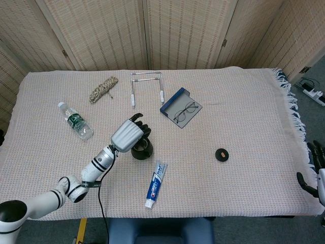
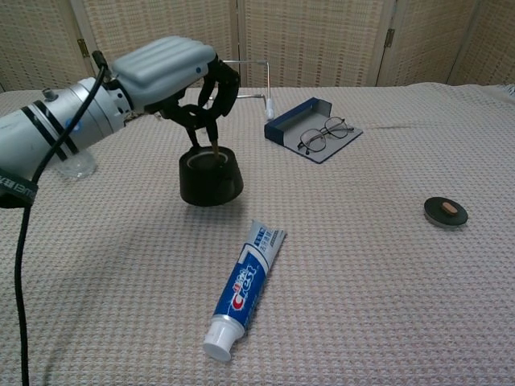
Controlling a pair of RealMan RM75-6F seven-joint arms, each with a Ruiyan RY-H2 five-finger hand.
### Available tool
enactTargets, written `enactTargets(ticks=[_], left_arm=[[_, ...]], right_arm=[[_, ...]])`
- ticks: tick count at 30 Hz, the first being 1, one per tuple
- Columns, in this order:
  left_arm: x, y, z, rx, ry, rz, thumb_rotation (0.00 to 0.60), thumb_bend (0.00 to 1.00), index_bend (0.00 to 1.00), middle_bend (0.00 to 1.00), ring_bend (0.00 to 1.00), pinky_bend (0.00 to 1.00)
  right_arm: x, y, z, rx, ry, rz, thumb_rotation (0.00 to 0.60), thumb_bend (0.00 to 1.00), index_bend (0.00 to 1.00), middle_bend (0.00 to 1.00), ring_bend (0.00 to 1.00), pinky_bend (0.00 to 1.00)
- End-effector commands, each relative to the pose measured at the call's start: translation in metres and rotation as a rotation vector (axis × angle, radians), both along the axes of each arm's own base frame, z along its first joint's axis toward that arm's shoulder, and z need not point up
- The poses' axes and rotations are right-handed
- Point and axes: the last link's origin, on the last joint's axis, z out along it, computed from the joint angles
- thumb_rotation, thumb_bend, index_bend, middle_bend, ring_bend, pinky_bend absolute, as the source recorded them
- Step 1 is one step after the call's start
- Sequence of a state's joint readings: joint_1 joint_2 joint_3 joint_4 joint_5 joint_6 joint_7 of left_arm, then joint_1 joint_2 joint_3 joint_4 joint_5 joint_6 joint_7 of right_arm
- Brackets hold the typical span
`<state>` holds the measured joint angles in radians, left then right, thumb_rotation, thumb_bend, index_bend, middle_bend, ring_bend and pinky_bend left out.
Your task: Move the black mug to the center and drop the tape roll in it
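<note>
The black mug (image 1: 141, 150) (image 2: 211, 176) hangs from my left hand (image 1: 130, 135) (image 2: 179, 71), whose fingers reach down into its rim and grip it. It is left of the table's middle, just above the toothpaste. The black tape roll (image 1: 221, 155) (image 2: 445, 211) lies flat on the cloth at the right, far from both hands. My right hand (image 1: 316, 168) shows only at the lower right edge of the head view, off the table, fingers apart and holding nothing.
A toothpaste tube (image 1: 155, 184) (image 2: 244, 287) lies near the front edge. Glasses on a blue case (image 1: 182, 108) (image 2: 315, 129), a wire stand (image 1: 147, 86) and a rope coil (image 1: 103, 88) lie at the back. A water bottle (image 1: 74, 121) lies at the left.
</note>
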<state>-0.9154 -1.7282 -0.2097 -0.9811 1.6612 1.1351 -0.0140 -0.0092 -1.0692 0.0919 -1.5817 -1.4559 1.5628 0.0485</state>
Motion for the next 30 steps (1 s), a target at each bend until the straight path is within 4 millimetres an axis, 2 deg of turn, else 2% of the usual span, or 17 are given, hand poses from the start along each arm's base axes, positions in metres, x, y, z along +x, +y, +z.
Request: enactTargets(ticks=[1,12,17,21,25,30], left_arm=[[0.009,0.009,-0.009,0.000,0.014,0.019,0.600,0.58,0.70,0.68,0.57,0.23],[0.016,0.026,-0.025,0.030,0.054,0.074,0.600,0.58,0.70,0.68,0.57,0.23],[0.011,0.029,-0.032,0.047,0.122,0.136,0.600,0.54,0.55,0.62,0.47,0.19],[0.007,0.026,-0.034,0.049,0.148,0.185,0.600,0.42,0.38,0.48,0.35,0.15],[0.004,0.020,-0.032,0.042,0.188,0.235,0.600,0.34,0.14,0.20,0.16,0.08],[0.005,0.009,-0.024,0.031,0.179,0.282,0.600,0.30,0.02,0.03,0.02,0.05]], right_arm=[[-0.002,-0.001,0.000,0.002,-0.003,-0.008,0.600,0.39,0.03,0.08,0.23,0.04],[-0.010,-0.003,0.001,0.001,-0.010,-0.031,0.600,0.39,0.04,0.08,0.23,0.04],[-0.010,-0.005,0.001,0.000,-0.011,-0.027,0.600,0.39,0.04,0.08,0.23,0.04],[-0.010,-0.005,0.001,-0.004,-0.013,-0.025,0.600,0.39,0.04,0.08,0.22,0.04],[-0.010,-0.006,0.000,-0.006,-0.014,-0.024,0.600,0.39,0.04,0.08,0.20,0.04],[-0.009,-0.005,0.001,-0.009,-0.013,-0.016,0.600,0.39,0.04,0.08,0.19,0.04]])
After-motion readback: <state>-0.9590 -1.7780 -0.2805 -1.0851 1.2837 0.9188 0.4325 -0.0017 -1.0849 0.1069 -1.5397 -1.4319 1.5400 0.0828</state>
